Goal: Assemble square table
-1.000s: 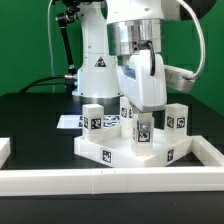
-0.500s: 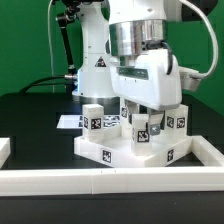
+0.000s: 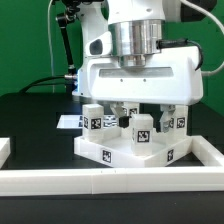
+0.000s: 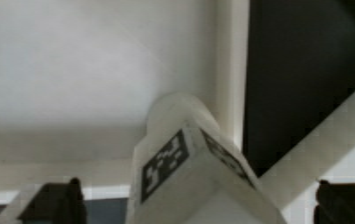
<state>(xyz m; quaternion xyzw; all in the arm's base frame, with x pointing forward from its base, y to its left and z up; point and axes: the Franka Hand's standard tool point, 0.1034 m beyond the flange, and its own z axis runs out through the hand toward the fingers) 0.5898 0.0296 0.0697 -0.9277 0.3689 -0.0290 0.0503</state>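
Note:
The square table's white slab (image 3: 112, 153) lies on the black table, with white block legs standing on it: one at the exterior view's left (image 3: 93, 118), one at the front (image 3: 143, 128), one at the right (image 3: 178, 118). My gripper (image 3: 143, 113) hangs straight over the front leg, open, a finger on each side and clear of it. In the wrist view that tagged leg (image 4: 188, 160) rises between the dark fingertips (image 4: 53, 200) of the gripper (image 4: 202, 204), which holds nothing. The slab (image 4: 85, 80) fills the background.
A long white border rail (image 3: 110, 181) runs along the front, with a short white piece (image 3: 5, 149) at the exterior view's left. The marker board (image 3: 68, 121) lies flat behind the slab. The arm's base (image 3: 100, 68) stands at the back.
The jaws have opened off the front leg, and the hand has turned about its upright axis, so its broad side now faces the exterior camera. The leg stays standing.

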